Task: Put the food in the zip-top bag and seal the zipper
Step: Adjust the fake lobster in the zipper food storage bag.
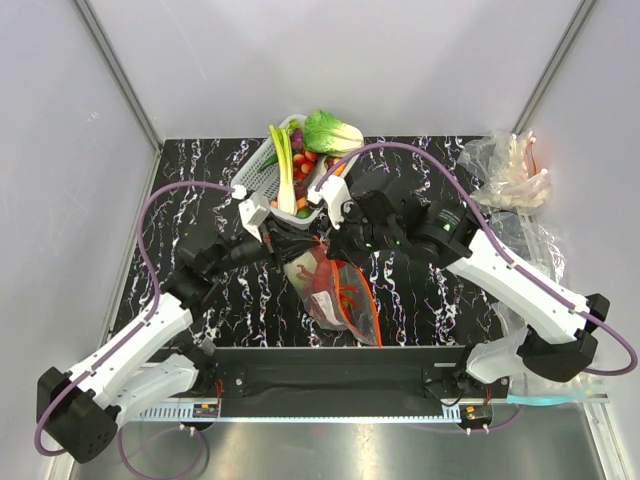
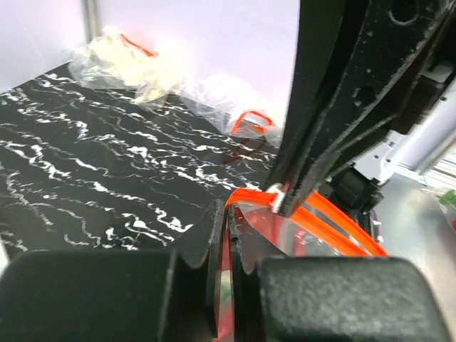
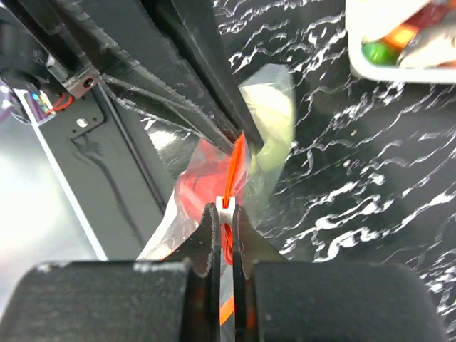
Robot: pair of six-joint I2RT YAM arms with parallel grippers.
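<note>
The zip-top bag [image 1: 352, 312] hangs in the air over mid-table, lifted at its mouth end. Inside show the red lobster [image 1: 338, 288] [image 3: 194, 191] and the pale green cabbage [image 1: 299, 271] [image 3: 276, 122]. My left gripper [image 1: 283, 244] [image 2: 228, 214] is shut on one end of the bag's mouth edge, with thin red strip and plastic between its jaws. My right gripper [image 1: 335, 240] [image 3: 225, 210] is shut on the white slider of the orange zipper [image 3: 235, 158] [image 2: 335, 226], close beside the left fingers [image 3: 178, 78]. The right fingers [image 2: 320, 128] show in the left wrist view.
A white basket [image 1: 262, 178] behind the grippers holds a leek [image 1: 285, 170] and small toy foods, with a bok choy [image 1: 332, 131] at its far side. A wrinkly clear plastic heap [image 1: 510, 172] lies at the back right. The dark mounting rail [image 1: 340, 372] runs along the near edge.
</note>
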